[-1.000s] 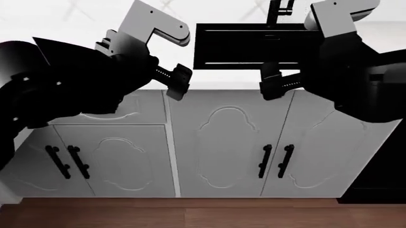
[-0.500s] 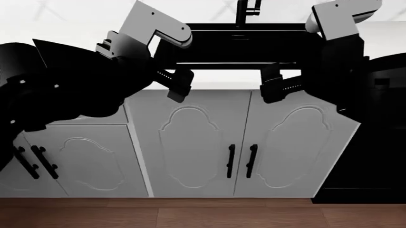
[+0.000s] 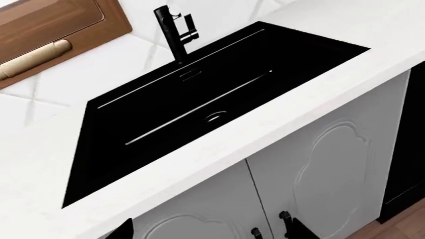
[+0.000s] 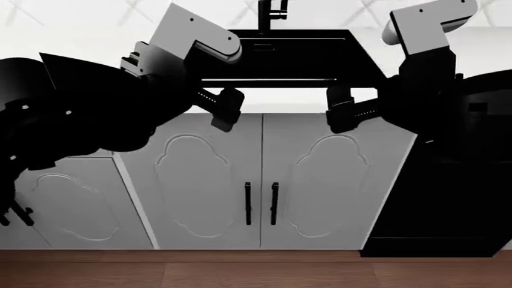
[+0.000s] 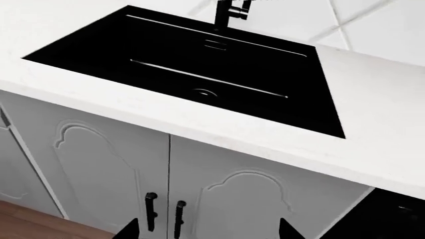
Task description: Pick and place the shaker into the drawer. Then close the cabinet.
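The shaker is out of view in every frame. The pale grey cabinet [image 4: 208, 180] fills the head view under the white marble-look top, its doors shut with black bar handles [image 4: 260, 204]. I cannot pick out the drawer; my left arm covers the cabinet's upper left. My left gripper [image 4: 226, 111] hangs in front of the counter edge, left of centre, and my right gripper [image 4: 340, 114] at the same height to its right. In both wrist views the left gripper [image 3: 211, 234] and the right gripper [image 5: 209, 231] show tips far apart, open, over the cabinet [image 3: 332, 164] doors [image 5: 99, 164], with nothing held.
A black sink [image 4: 296, 57] with a black faucet [image 4: 272, 9] is set in the counter behind both grippers. A black appliance [image 4: 448, 198] stands right of the cabinet. Wooden floor [image 4: 256, 270] runs along the base. A brown wall cabinet [image 3: 53, 25] shows in the left wrist view.
The head view has shifted right along the counter: sink, doors and handles slid left in the picture. Both arms keep the same pose and both grippers stay open.
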You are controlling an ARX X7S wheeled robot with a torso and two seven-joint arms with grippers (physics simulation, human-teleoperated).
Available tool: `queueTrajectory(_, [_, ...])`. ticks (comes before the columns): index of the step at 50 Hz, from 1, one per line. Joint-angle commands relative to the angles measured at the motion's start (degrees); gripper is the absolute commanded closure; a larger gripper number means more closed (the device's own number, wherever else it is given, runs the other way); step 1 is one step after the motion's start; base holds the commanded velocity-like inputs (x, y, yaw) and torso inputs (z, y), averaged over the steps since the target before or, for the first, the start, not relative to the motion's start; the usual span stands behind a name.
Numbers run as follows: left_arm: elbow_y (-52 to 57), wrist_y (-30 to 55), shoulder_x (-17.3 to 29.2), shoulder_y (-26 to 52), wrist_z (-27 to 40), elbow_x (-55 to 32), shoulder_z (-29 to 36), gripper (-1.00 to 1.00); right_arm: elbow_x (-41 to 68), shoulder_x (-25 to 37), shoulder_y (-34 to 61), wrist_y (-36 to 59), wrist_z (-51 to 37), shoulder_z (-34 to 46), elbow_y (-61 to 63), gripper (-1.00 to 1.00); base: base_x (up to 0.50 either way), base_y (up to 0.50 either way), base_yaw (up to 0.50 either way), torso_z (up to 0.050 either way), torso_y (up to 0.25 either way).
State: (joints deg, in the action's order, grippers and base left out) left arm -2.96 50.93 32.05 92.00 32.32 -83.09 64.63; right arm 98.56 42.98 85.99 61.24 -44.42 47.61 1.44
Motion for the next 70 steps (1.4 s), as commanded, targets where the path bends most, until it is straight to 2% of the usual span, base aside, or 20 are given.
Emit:
queueTrajectory(1, [0.33,0.1,0.03,-0.05,0.28,-0.3,-0.1,-1.0,0.44,0.25,-0.07,-0.08,-0.26,-0.05,0.35,-1.0,0.0,-0.5,0.0,0.0,0.0])
queueTrajectory(7, [0.34,0.2,-0.25,0.07,0.44,-0.37,-0.08,-1.0,-0.09,0.52,-0.05,-0.45,-0.03,-0.19,0.59,-1.0,0.0,-0.5,0.0,0.0,0.0])
queueTrajectory(23, [3.45,-0.83,1.93,-1.66,1.08,0.12,-0.14,-1.0,-2.93,0.48,-2.17,-2.15,0.76,0.44,3.19,-1.0,0.0,0.0,0.0,0.0,0.0])
queueTrajectory(42, [15.39,-0.03,8.9,-4.82,4.45,-0.13,0.74,-1.0,-1.33,2.54,-4.34,-2.0,-4.71,0.93,12.89,-1.0,0.0,0.0,0.0,0.0,0.0])
queueTrajectory(70, [35.36,-0.29,17.85,-8.21,12.79,-5.35,-0.21,-1.0,4.04,7.03,-8.58,-2.76,-13.94,1.5,29.31,-1.0,0.0,0.0,0.0,0.0,0.0])
